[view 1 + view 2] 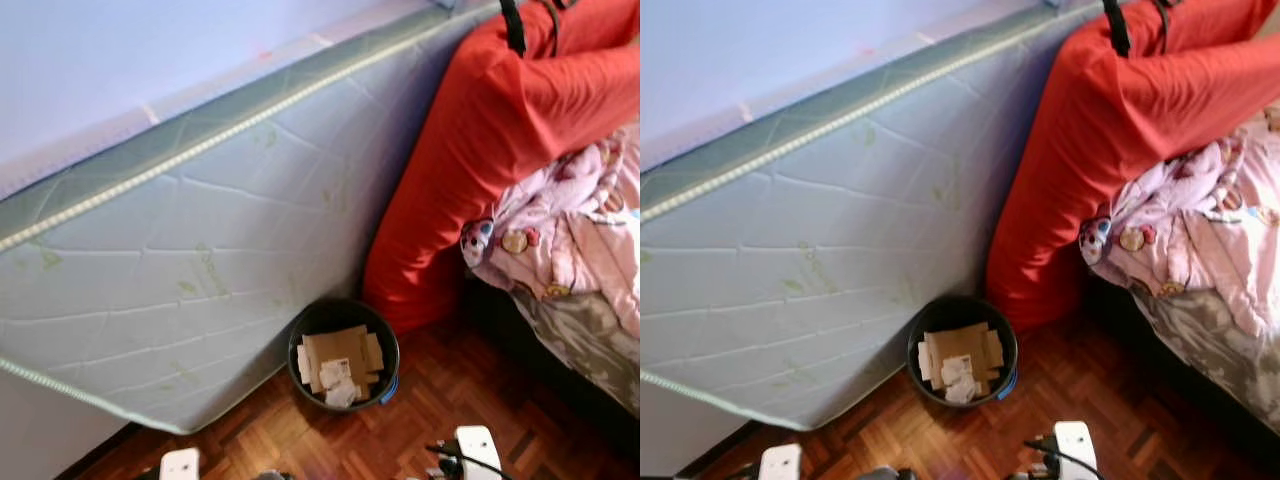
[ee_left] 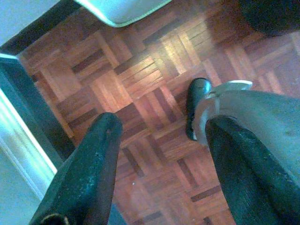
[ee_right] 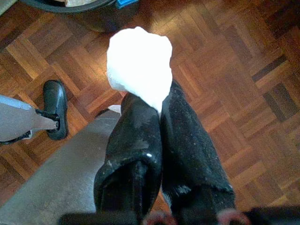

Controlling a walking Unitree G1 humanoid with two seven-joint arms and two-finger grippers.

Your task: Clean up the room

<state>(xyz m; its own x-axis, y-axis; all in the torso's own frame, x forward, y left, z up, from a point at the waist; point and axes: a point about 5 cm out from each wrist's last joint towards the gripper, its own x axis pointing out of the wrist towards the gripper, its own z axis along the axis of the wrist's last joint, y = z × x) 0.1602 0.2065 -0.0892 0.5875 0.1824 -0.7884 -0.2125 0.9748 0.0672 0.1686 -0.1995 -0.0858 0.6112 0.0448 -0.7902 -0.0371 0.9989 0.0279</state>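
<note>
A black round waste bin [image 1: 335, 312] stands on the parquet floor against the leaning mattress, holding flat cardboard pieces [image 1: 338, 352] and crumpled white paper [image 1: 336, 376]. My right gripper [image 3: 157, 101] is shut on a white crumpled paper wad [image 3: 139, 63], held low over the floor a short way in front of the bin's rim [image 3: 70, 5]. My left gripper [image 2: 161, 126] hangs open above bare parquet with nothing between its fingers, close to the mattress corner [image 2: 122, 9].
A large grey-green mattress [image 1: 200, 250] leans on the wall at left. A red cushion [image 1: 470, 160] stands upright right of the bin. A bed with a pink blanket [image 1: 570, 230] fills the right side. My black foot [image 2: 197, 108] rests on the floor.
</note>
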